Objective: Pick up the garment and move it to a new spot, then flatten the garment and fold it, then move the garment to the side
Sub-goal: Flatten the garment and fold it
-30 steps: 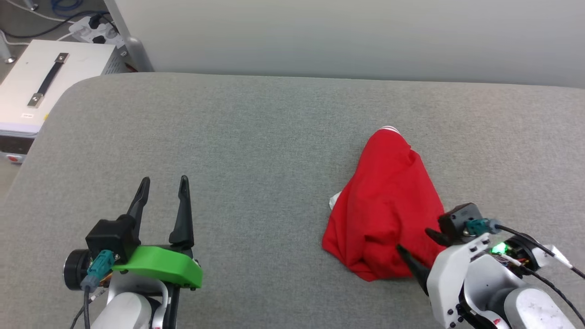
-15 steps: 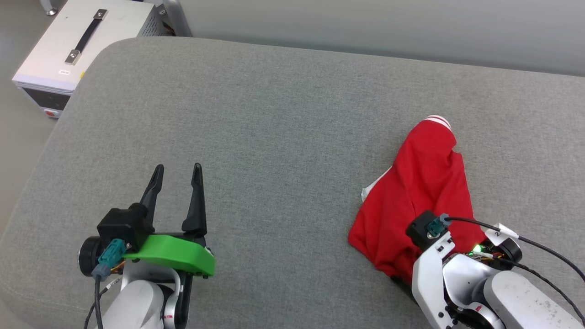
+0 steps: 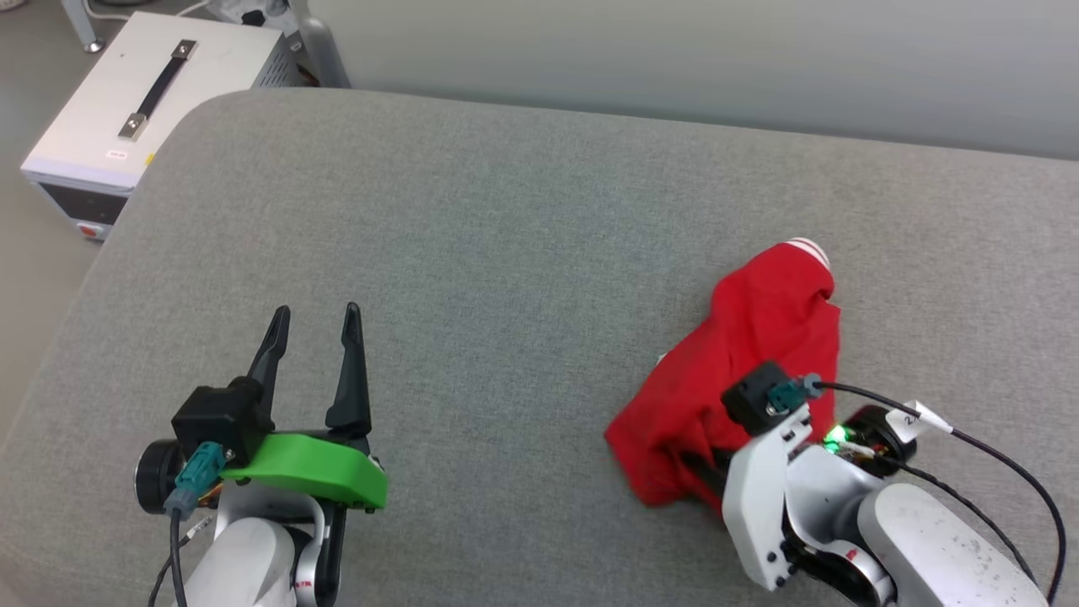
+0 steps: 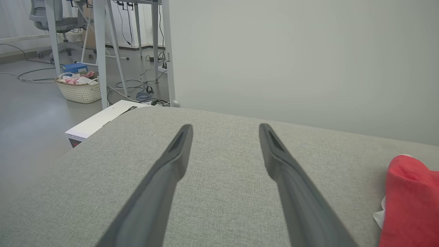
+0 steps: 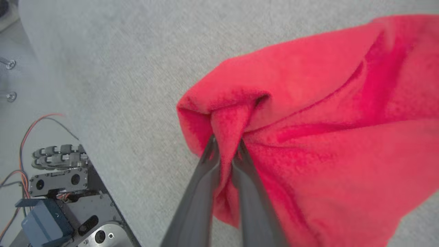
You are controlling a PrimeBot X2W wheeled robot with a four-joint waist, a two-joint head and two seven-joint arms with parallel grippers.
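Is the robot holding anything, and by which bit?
The right end effector pinches a bunched fold at the edge of the red shirt. The left end effector holds nothing.

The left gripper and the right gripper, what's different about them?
The left gripper is open, fingers spread wide; the right gripper is pinched shut. The left gripper holds nothing; the right gripper grips a fold of the red shirt. The left gripper points over bare grey cushion; the right gripper is at the shirt. Both have two long dark fingers.
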